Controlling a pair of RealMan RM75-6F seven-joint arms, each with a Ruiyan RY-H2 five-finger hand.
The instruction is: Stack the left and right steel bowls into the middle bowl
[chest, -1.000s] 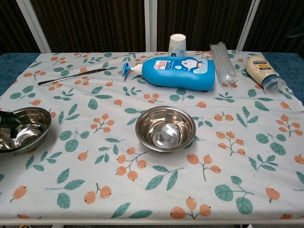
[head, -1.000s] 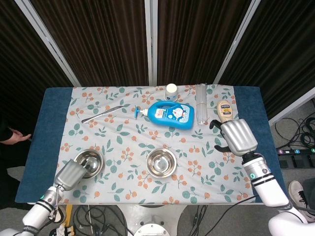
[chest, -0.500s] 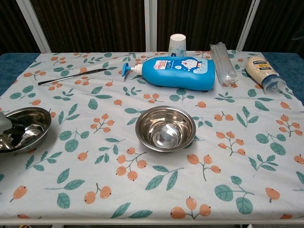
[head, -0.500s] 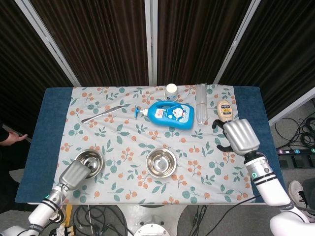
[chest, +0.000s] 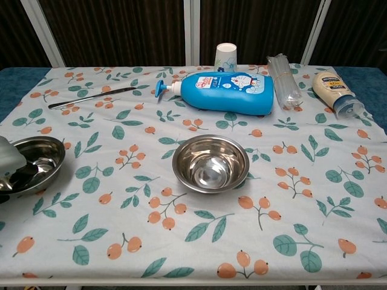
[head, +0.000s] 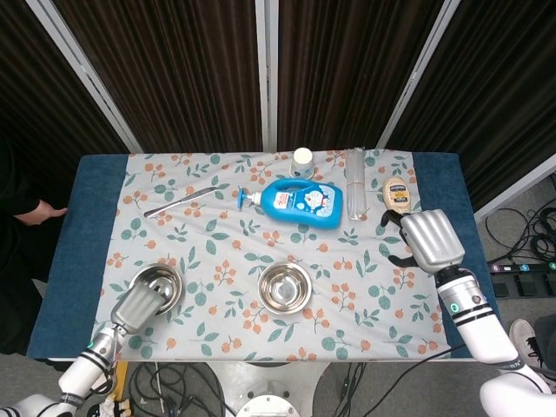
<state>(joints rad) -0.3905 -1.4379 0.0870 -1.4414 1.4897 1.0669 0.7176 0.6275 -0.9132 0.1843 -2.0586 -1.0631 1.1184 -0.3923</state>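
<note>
We see only 2 steel bowls on the flowery cloth (head: 217, 234). The middle bowl (head: 285, 288) sits open side up near the front of the table, so another bowl can drop straight into it. The left bowl (head: 157, 287) sits well apart from it, near the left front edge.

Our left hand (head: 139, 306) is at the near rim of the left bowl. In the chest view the dark fingers (chest: 25, 174) reach over the rim into the bowl. We think it is getting a grip to lift the bowl, but we cannot tell if it is clamped on yet.

Our right hand (head: 428, 241) hangs over the right side of the cloth with its fingers about half open. We see nothing in it, and no bowl under it.

The blue bottle (head: 301, 203), knife (head: 181, 201), cup (head: 302, 161) and mayo bottle (head: 397, 195) lie at the far side, out of the way.
</note>
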